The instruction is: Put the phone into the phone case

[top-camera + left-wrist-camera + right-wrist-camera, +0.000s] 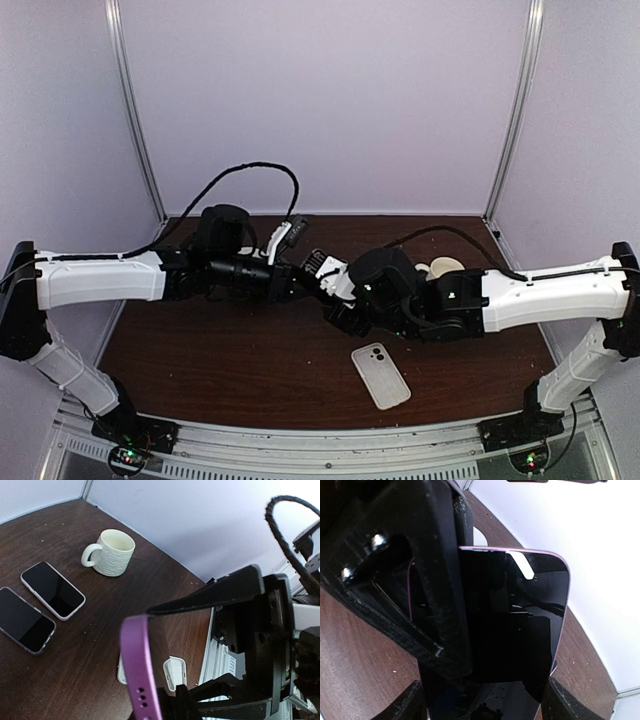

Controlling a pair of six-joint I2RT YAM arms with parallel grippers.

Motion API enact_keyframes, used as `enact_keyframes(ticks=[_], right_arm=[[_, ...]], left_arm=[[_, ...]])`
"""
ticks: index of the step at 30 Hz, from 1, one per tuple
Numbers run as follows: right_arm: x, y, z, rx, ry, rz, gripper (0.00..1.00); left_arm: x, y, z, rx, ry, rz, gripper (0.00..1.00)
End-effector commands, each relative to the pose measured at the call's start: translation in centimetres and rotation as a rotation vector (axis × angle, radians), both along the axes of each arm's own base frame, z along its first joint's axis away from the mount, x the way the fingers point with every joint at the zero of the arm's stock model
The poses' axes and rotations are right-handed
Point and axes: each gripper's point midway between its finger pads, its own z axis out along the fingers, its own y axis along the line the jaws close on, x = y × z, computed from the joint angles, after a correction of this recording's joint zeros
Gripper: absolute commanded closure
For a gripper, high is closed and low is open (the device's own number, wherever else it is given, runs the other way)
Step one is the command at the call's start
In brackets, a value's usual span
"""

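Here, your left fingers [210,597] pinch the phone [520,630] across its faces; right fingers [412,702] clamp its edges, long axis pointing away from them.

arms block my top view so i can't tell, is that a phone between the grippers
observer: yes, a purple-edged phone, its dark screen facing the right wrist camera.
operator: anything on the table besides the phone case
observer: a white-edged phone and a dark-edged phone, lying flat side by side.
operator: anything else
observer: a white mug, upright, beyond them.
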Motion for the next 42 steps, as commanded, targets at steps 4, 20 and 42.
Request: enact_keyframes(ticks=[4,20,42], right_arm=[[-0.3,0.8,4.0,0.098,-0.047,0.034,0.71],[-7.8,0.2,13.4,0.745,0.348,0.563,0.04],[-12.1,-4.2,11.1,0.337,0.434,0.655,1.00]], left_arm=[[-0.6,0.6,4.3,-0.104,-0.171,0.004,1.00],[-6.0,4.7,16.9,-0.469,-0.565,-0.034,1.00],[-7.3,5.8,11.8,-0.143,-0.628,-0.115,0.05]])
